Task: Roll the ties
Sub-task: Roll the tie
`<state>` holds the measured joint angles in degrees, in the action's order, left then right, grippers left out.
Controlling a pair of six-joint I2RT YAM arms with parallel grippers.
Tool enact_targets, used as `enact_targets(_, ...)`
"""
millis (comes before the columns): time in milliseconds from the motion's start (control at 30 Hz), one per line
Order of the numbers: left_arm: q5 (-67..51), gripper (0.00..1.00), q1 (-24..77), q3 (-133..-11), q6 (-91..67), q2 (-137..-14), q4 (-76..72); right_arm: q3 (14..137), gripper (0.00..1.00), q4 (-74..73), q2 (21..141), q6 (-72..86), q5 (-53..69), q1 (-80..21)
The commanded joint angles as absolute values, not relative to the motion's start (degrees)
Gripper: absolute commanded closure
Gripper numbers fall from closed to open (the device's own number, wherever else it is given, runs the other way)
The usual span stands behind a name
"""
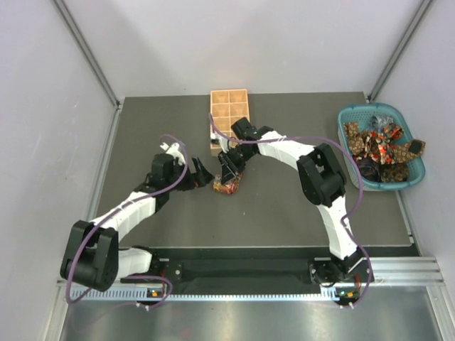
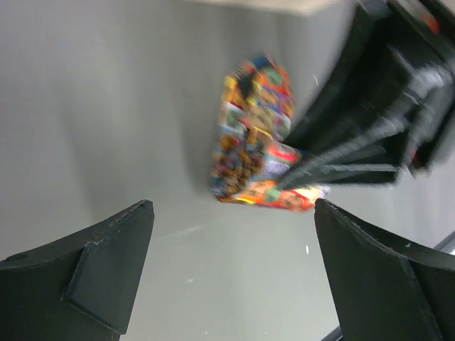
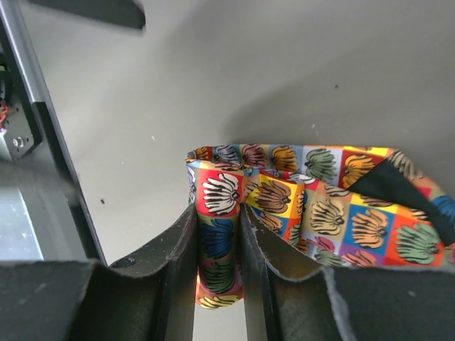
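Right wrist view: the right gripper (image 3: pixel 217 227) has its two dark fingers (image 3: pixel 178 263) drawn close together on a fold of a tie (image 3: pixel 313 213). It is a narrow pinch, with printed cloth filling the gap between the pads and poking out past them toward 6 o'clock. The tie is a bunched, partly rolled bundle of bright squares in red, yellow, blue and orange, each with a fan-like motif. A black patch of its lining shows at 3 o'clock. Most of the bundle spreads from the fingers toward 3 o'clock, low against the grey table (image 3: pixel 284 78); whether all of it rests there cannot be told.

In the left wrist view the left gripper (image 2: pixel 232 209) stands spread wide, holding nothing. Its two fingertips frame the bundle, which sits beyond them at 12 o'clock, apart from both. The right gripper's blurred fingers reach into the bundle from 3 o'clock.

From above, the tie is near the middle of the table. The left gripper is just beside it at 9 o'clock, and the right gripper is directly over it, hiding its far part. At 12 o'clock from the tie a wooden tray (image 1: pixel 229 114) with open compartments stands close — the right wrist covers its near end. Well apart at 2 o'clock, by the table's right edge, a teal basket (image 1: pixel 419 170) holds a heap of other ties (image 1: pixel 380 142), brown and red.
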<state>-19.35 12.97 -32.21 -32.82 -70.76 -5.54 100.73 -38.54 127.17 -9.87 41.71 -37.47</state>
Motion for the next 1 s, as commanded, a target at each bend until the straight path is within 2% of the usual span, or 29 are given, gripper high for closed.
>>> enact_targets(0,-15.22,0.01,20.36,-33.48,-28.31,-70.49,-9.05,96.78,0.74,-38.59,127.45,-10.29,39.46,-36.56)
enact_targets(267,-6.69,0.01,29.17,-33.66,-20.94,-69.87,-9.85,92.55,0.75,-32.53,127.88,-5.9,44.12,-33.93)
enact_targets(500,1.13,0.01,35.06,-39.45,-14.16,-76.45,-4.75,92.46,0.75,-31.2,129.11,-4.75,47.72,-32.34)
enact_targets(967,1.85,0.01,37.97,-46.67,-9.67,-86.39,-0.26,92.9,0.75,-31.03,129.99,-3.43,48.96,-31.55)
